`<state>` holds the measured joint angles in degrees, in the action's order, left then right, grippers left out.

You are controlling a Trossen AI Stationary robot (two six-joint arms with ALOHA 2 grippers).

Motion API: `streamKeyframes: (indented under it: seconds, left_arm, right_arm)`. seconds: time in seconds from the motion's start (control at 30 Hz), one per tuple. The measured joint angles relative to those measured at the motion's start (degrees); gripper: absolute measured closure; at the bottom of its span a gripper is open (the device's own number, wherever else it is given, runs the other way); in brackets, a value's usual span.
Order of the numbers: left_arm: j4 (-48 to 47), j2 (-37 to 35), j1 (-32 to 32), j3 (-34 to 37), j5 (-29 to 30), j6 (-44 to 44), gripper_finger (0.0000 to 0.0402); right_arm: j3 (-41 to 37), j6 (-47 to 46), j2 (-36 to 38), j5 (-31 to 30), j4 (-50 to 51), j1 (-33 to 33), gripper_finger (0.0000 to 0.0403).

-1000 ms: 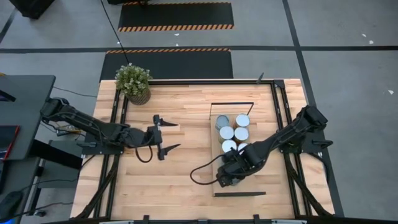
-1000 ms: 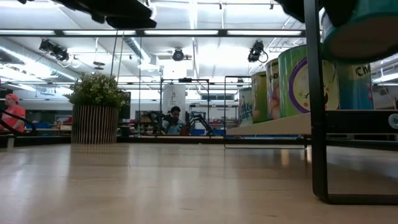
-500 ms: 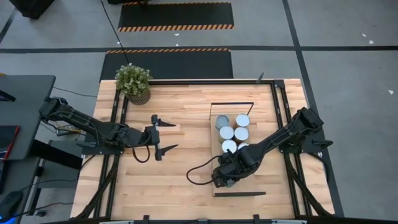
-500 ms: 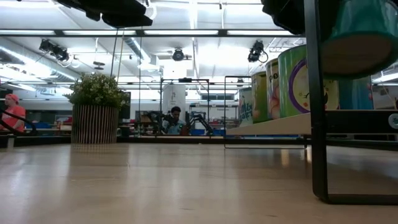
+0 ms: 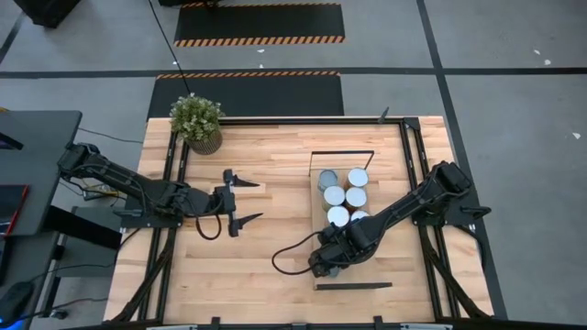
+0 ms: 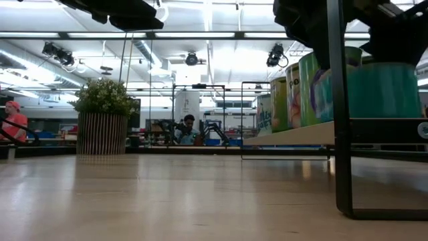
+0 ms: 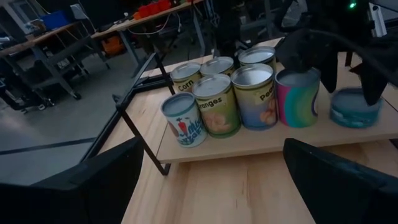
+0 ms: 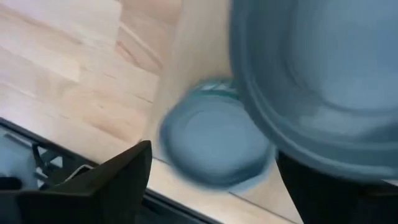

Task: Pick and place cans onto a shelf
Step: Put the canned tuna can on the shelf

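The short teal tin [image 7: 354, 107] on the shelf [image 7: 261, 138] looks stiff, light and slick; grip its sides. Right gripper [image 5: 332, 264] above it, jaws apart, parted from it; left gripper [image 5: 246, 201] idle, jaws apart.

The worktop [image 5: 275, 174] is pale wood with a visible plank grain. On the light-wood shelf [image 7: 261, 140] with its black frame stand cans [image 7: 216, 104] with silver tops: one white and blue with a red picture, one green with orange fruit, one pale yellow and blue, one striped pink, green and blue. Beside that striped can sits a low teal tin [image 7: 354, 109]. The plant [image 5: 195, 116] is green in a tan ribbed pot.
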<state>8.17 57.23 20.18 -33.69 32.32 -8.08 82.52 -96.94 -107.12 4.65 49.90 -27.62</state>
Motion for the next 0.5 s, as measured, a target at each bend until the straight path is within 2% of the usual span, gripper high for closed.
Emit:
streamKeyframes:
  seconds: [0.5]
  left_arm:
    - [0.0,0.0,0.0,0.0,0.0,0.0,0.0008]
  right_arm:
    - [0.0,2.6,1.8,0.6,1.2,0.2,0.0050]
